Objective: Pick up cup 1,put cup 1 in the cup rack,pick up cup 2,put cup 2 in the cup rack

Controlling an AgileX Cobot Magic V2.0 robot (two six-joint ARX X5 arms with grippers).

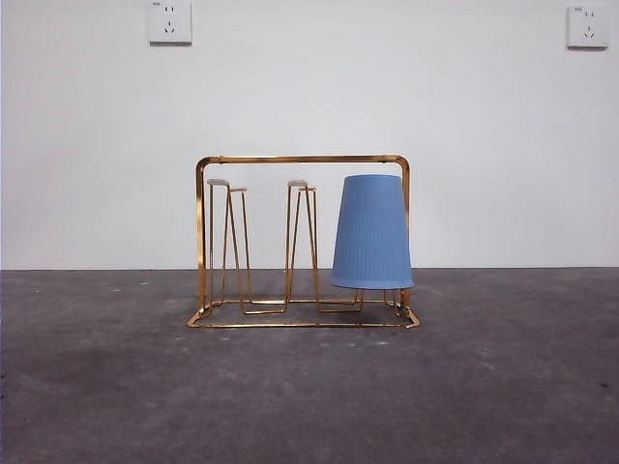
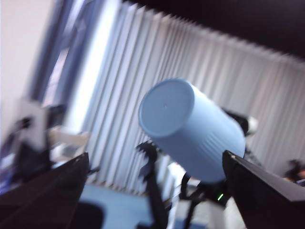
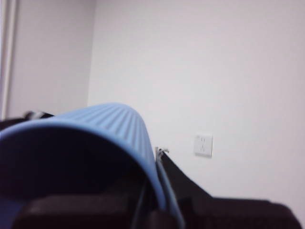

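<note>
The gold wire cup rack [image 1: 302, 159] stands on the dark table in the front view. One ribbed blue cup [image 1: 372, 232] sits upside down on its right prong. The left prong [image 1: 219, 183] and the middle prong [image 1: 298, 184] are bare. My right gripper [image 3: 153, 200] is shut on the rim of a second blue cup [image 3: 95, 129], held up in the air and lying tilted. This cup also shows in the left wrist view [image 2: 190, 129], bottom toward the camera. My left gripper [image 2: 156, 153] is open and empty, raised and apart from the cup. Neither arm shows in the front view.
The dark grey table [image 1: 309, 396] spreads around the rack. A white wall with two sockets [image 1: 169, 21] stands behind it. Vertical blinds [image 2: 143, 71] fill the back of the left wrist view.
</note>
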